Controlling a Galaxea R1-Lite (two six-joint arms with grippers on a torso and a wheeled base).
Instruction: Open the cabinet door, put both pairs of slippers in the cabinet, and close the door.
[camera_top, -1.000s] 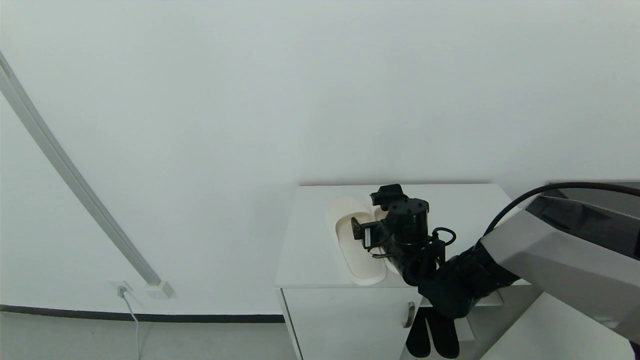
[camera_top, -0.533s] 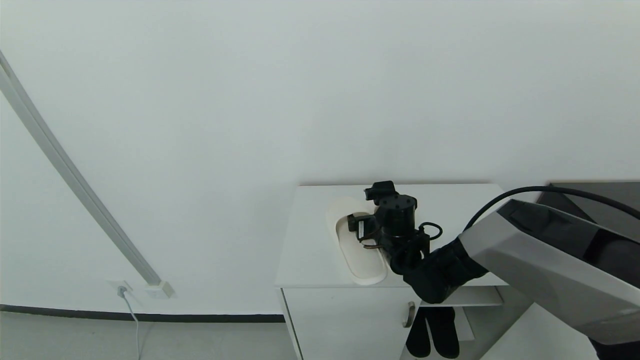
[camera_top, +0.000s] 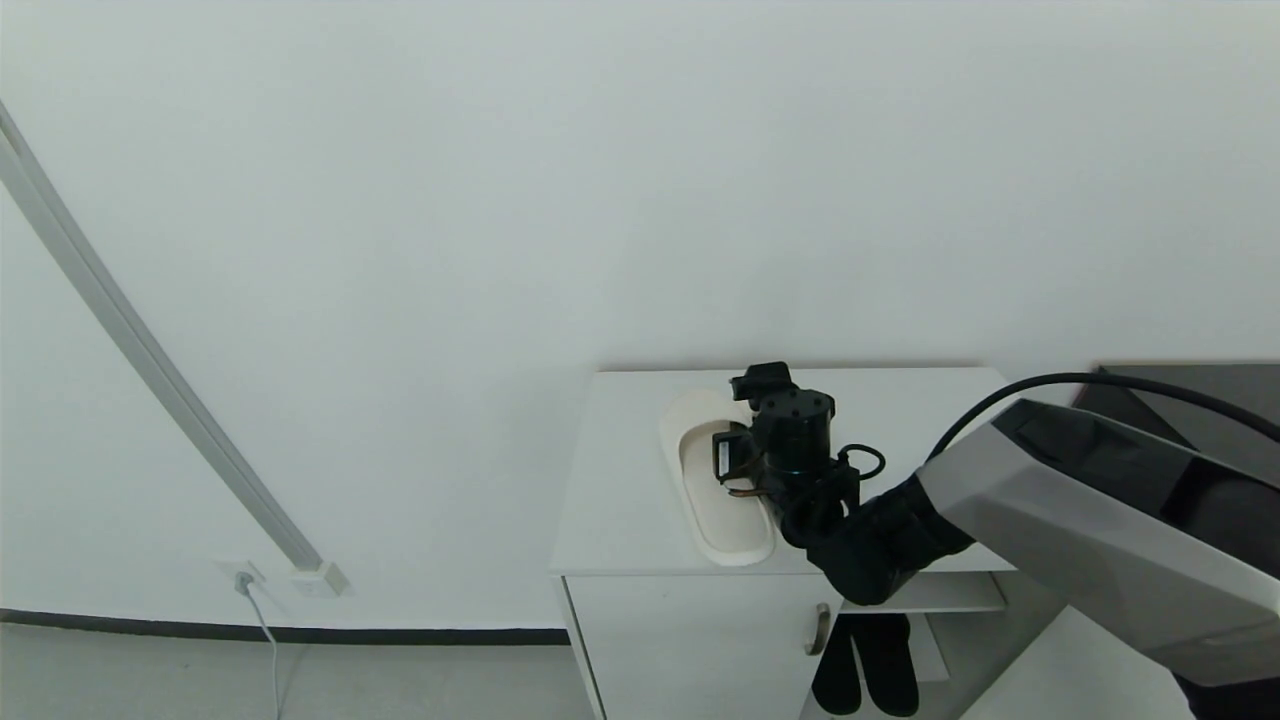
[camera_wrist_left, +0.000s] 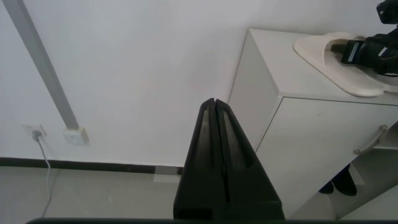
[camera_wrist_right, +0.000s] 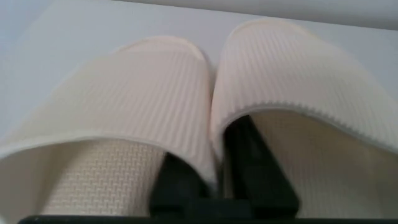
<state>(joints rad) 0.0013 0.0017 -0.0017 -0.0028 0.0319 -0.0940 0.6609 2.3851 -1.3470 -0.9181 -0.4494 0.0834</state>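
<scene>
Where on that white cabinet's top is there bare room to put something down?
Left strip of the cabinet top, between its edge and the cream slippers; also the back right corner. Crowded middle: right tool inside the slippers.

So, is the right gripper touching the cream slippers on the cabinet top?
Touching. The right wrist view shows the right gripper with one finger inside each of the cream slippers, their adjoining side walls pinched between them.

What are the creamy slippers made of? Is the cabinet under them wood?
The cream slippers look like soft, matte cloth: fine woven ribs on top, a small embossed pattern inside. The cabinet looks like smooth white-coated board, perhaps wood underneath; no grain shows, so I can't be sure.
</scene>
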